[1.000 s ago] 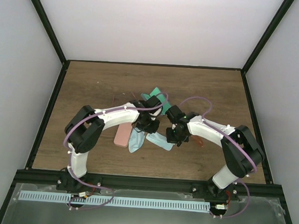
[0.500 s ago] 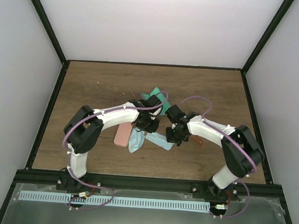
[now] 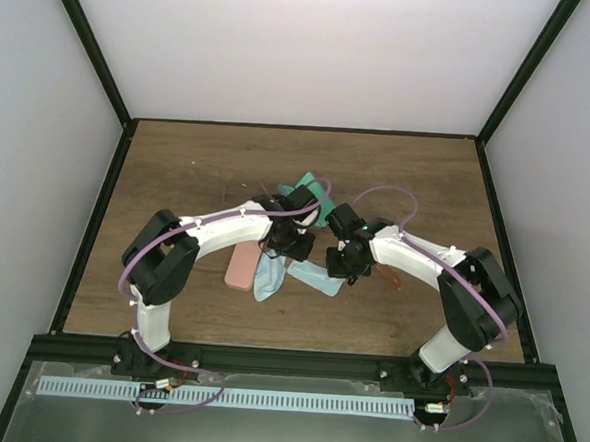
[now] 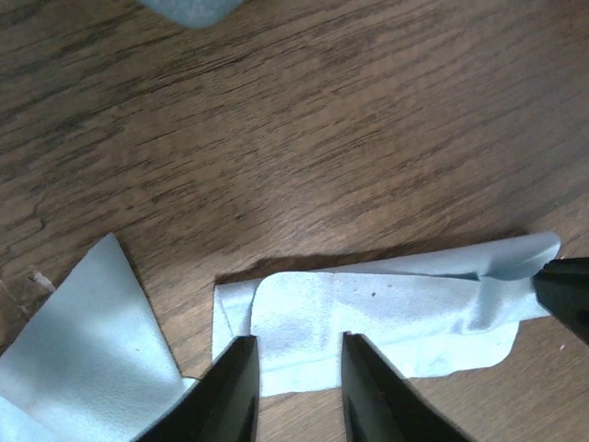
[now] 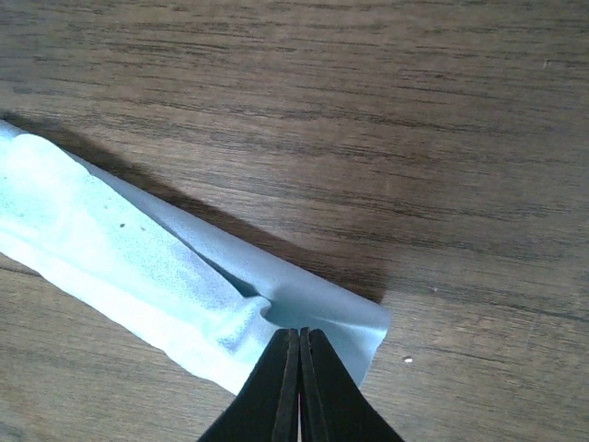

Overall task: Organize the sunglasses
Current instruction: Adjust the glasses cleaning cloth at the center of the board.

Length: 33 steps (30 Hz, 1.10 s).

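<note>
The left gripper [image 3: 292, 245], seen from the top camera, hangs low over the middle of the wooden table [image 3: 178, 164], facing the right gripper [image 3: 348, 266] across a folded cloth [image 3: 317, 276] of light blue; from here neither one's jaws can be read. A second cloth [image 3: 265, 279] lies just left of the first, beside a pink case [image 3: 241, 268]. The reddish sunglasses [image 3: 231, 191] show only as thin wires on the table behind the left arm, well apart from both grippers, and the orange-red sunglasses [image 3: 394, 280] peek out beside the right forearm, mostly hidden by it. In the left wrist view the left gripper [image 4: 297, 344] has its jaws a narrow way apart, with the near edge of the folded cloth [image 4: 396, 308] lying in the gap and neither finger pressing it. The second cloth [image 4: 83, 341] fills the lower left corner, and the right gripper's dark tip [image 4: 566, 296] touches the folded cloth's far end. In the right wrist view the right gripper [image 5: 299, 333] has its fingers pressed together on the corner of the folded cloth [image 5: 129, 262], which casts a shadow on the wood.
</note>
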Motion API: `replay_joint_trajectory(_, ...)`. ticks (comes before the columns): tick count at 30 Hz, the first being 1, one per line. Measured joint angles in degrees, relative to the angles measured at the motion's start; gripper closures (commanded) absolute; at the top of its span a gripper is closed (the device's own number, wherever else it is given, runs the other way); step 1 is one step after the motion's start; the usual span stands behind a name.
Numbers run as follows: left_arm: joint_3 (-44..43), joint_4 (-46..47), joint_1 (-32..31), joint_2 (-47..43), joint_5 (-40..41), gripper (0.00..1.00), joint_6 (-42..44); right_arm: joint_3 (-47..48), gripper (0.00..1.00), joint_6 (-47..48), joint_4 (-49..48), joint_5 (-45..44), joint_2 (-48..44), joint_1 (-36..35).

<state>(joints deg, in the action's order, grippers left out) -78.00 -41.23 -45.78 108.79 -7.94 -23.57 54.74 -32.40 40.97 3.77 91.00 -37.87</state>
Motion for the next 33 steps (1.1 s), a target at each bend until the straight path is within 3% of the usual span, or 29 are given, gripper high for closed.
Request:
replay_joint_trajectory(2,0.00,0.68,0.00,0.00,-0.26,0.43,0.22,0.00,0.99,0.00,0.00,0.00,-0.20,0.00)
replay_joint_trajectory(5,0.04,2.01,0.00,0.04,-0.50,0.41,0.63,0.00,0.99,0.02,-0.07,0.04,-0.87,0.00)
replay_joint_trajectory(13,0.04,3.37,0.00,1.97,-1.53,0.76,1.27,-0.57,0.99,0.48,-0.66,2.99,-1.18,0.00)
replay_joint_trajectory(16,-0.02,3.48,0.00,2.01,-1.53,0.94,1.29,-0.63,0.99,0.85,-0.76,4.48,-1.18,-0.02)
replay_joint_trajectory(24,-0.11,3.50,0.00,2.38,-1.55,0.95,1.25,-2.51,0.99,1.51,-1.05,6.64,-1.70,-0.15)
replay_joint_trajectory(26,-0.11,3.50,0.00,2.40,-1.38,0.82,1.25,-2.43,0.99,1.46,-0.92,6.40,-2.60,-0.15)
replay_joint_trajectory(30,-0.11,3.48,0.02,2.32,-0.04,0.31,1.01,0.22,0.99,1.20,0.92,4.92,-4.24,-0.15)
replay_joint_trajectory(33,-0.11,3.48,0.28,1.62,0.92,0.07,0.83,4.61,0.99,1.07,2.03,3.54,-4.74,-0.15)
